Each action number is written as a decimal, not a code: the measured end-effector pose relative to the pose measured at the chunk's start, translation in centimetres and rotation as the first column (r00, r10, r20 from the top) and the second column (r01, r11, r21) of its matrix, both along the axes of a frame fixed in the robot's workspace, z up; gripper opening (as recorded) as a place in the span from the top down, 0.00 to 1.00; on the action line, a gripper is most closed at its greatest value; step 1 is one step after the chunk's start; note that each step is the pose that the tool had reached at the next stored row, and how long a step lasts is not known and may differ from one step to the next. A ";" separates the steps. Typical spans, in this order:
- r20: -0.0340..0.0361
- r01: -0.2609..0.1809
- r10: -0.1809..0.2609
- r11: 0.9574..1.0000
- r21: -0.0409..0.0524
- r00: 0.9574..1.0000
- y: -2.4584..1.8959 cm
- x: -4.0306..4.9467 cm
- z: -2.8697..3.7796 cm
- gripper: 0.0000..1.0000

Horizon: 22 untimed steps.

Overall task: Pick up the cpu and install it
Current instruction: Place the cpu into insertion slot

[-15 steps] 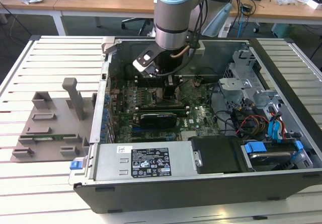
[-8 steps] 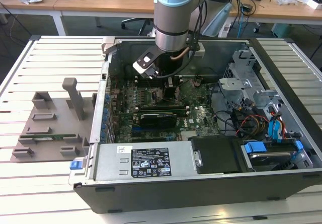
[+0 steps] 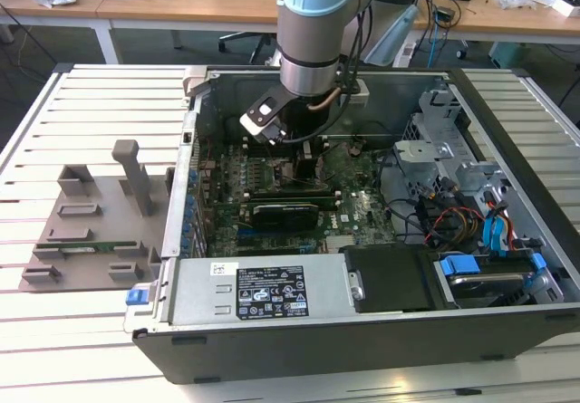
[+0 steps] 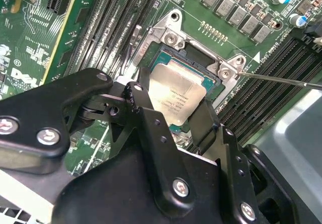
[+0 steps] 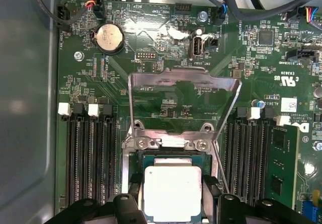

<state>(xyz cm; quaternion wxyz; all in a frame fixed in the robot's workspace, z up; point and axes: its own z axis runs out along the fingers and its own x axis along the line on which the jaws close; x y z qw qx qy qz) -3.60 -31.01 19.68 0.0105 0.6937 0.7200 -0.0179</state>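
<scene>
I'm down inside the open computer case (image 3: pixel 362 344), over the green motherboard (image 5: pixel 166 22). The socket frame (image 5: pixel 168 142) has its lid lifted. Just beside its hinge sits the cpu (image 5: pixel 172 183) in the frame's opening, with my gripper (image 5: pixel 172 195) clamped on it, fingers (image 4: pixel 143 108) against two opposite edges.

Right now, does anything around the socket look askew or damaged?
Nothing stands out. The cpu lies square with the socket, the pincer closed on its sides, and the frame stands raised open. No damage shows.
</scene>
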 end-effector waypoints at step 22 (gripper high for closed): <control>0.000 0.000 0.000 1.000 0.000 1.000 0.23 -0.34 0.16 0.38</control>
